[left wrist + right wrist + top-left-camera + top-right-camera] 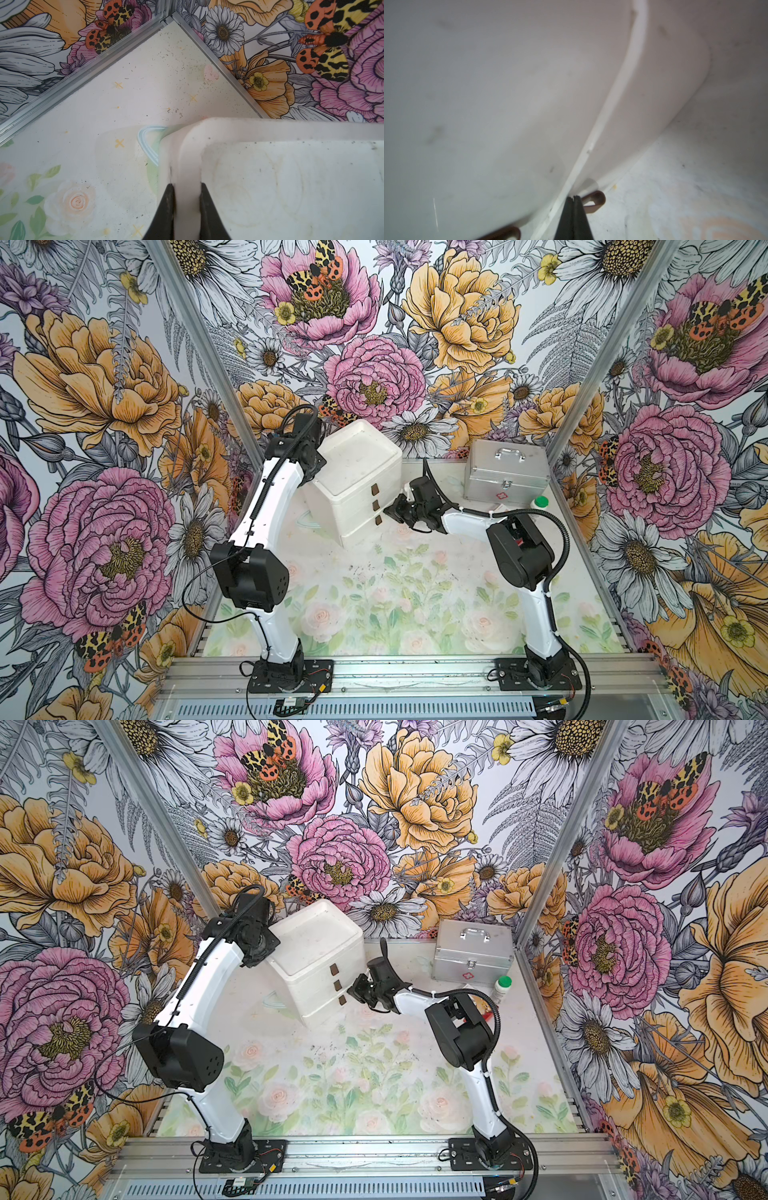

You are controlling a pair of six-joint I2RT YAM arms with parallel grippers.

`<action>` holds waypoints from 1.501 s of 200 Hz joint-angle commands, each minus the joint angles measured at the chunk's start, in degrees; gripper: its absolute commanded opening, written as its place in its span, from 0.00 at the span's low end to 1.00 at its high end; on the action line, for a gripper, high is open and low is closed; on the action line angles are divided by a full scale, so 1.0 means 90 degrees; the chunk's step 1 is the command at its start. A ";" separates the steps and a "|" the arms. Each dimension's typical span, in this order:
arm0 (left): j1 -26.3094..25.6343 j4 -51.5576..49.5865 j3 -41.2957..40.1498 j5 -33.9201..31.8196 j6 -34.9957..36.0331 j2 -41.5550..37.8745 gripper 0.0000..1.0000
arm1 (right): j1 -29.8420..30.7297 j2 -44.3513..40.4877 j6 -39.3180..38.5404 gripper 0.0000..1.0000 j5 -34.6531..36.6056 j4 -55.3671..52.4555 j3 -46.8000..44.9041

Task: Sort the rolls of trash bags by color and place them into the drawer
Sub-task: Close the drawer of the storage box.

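Left end effector [187,192] clamps the drawer [357,456] rim, likely bracing it; right end effector [573,199], clenched empty, presses beside the pull tab [597,200]

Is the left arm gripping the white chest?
Yes, in the left wrist view the left fingers pinch the raised rim of the chest between them.

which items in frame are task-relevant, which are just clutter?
Job:
- drawer chest, left gripper clamped on its top rim
- rolls: none in view

Lying about:
- silver case
- green-capped bottle
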 commanded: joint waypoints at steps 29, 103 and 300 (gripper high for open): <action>-0.0414 -0.0660 -0.0415 0.1559 -0.0453 0.0347 0.00 | 0.0068 -0.0080 -0.0008 0.00 -0.0030 0.0199 -0.0062; -0.0392 -0.0601 -0.0169 0.1440 -0.0480 0.0219 0.04 | 0.0047 -0.0724 -0.0174 0.25 0.0172 0.0107 -0.0564; -0.0385 -0.0489 -0.0119 -0.0562 -0.0342 -0.1820 0.99 | 0.0055 -0.1680 -0.0884 0.59 0.0613 -0.0521 -0.1220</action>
